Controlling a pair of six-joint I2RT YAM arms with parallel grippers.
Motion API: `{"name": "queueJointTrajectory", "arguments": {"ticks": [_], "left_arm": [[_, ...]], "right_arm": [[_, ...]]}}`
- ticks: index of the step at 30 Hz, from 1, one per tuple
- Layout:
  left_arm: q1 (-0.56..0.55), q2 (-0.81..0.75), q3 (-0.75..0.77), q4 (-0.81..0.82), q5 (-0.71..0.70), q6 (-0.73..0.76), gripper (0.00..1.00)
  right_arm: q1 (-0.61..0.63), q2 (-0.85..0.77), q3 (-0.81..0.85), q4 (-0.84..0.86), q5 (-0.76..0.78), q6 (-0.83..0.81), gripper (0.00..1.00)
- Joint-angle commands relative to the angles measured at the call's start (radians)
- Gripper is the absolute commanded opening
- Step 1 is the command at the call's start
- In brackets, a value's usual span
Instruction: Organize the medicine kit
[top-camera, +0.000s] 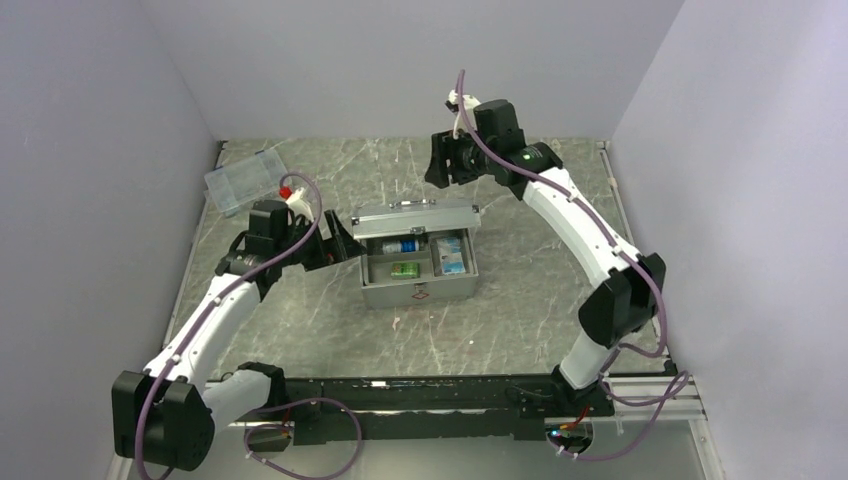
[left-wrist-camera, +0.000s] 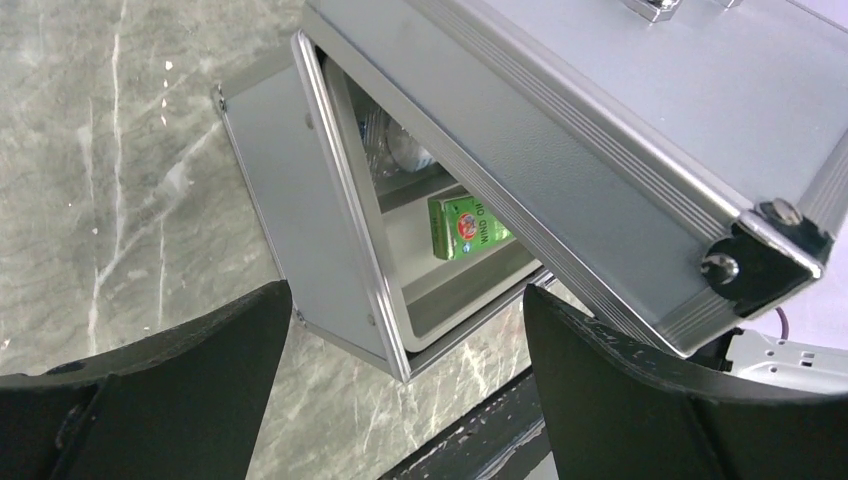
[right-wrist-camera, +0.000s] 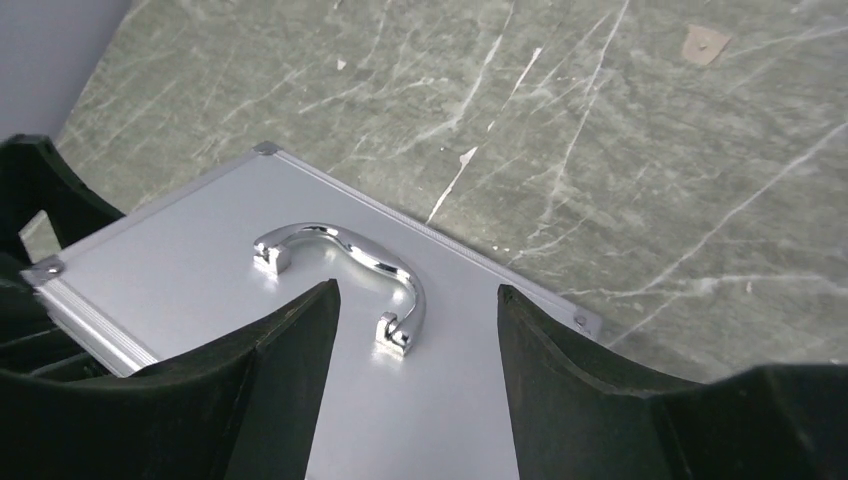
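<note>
The medicine kit (top-camera: 418, 283) is a silver-grey metal case in the middle of the table, with its lid (top-camera: 415, 217) raised partway. Inside lie a green box (left-wrist-camera: 468, 225), a small bottle (top-camera: 404, 245) and a blue-white box (top-camera: 449, 254). My left gripper (top-camera: 338, 246) hangs open at the case's left end, not touching it; in the left wrist view the left gripper (left-wrist-camera: 405, 335) frames the case's near corner. My right gripper (top-camera: 447, 162) hovers open above and behind the lid. In the right wrist view the right gripper (right-wrist-camera: 418, 300) is over the chrome handle (right-wrist-camera: 345, 262), holding nothing.
A clear plastic compartment box (top-camera: 243, 180) sits at the back left corner. Purple-grey walls close in the table on three sides. A black rail (top-camera: 420, 395) with the arm bases runs along the near edge.
</note>
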Motion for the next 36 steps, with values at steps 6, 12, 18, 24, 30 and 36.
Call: {"name": "queueJointTrajectory", "arguments": {"ticks": [6,12,18,24,30,36], "left_arm": [[0.002,-0.045,-0.057,0.024,0.018,0.001,0.93],[0.003,-0.056,-0.102,0.047,0.037,-0.007,0.93],[0.002,-0.083,-0.138,0.022,0.028,0.0,0.92],[0.002,-0.112,-0.17,0.005,0.018,0.005,0.93],[0.003,-0.123,-0.168,-0.029,0.018,0.019,0.92],[0.003,-0.164,-0.163,-0.068,-0.006,0.022,0.93]], "right_arm": [[0.0,-0.211,-0.096,0.091,0.07,0.043,0.63],[0.009,-0.285,-0.203,0.108,0.068,0.054,0.63],[0.017,-0.368,-0.358,0.176,0.066,0.091,0.63],[0.022,-0.411,-0.448,0.194,0.075,0.115,0.63],[0.032,-0.466,-0.549,0.223,0.08,0.158,0.63],[0.033,-0.523,-0.618,0.23,0.117,0.178,0.64]]}}
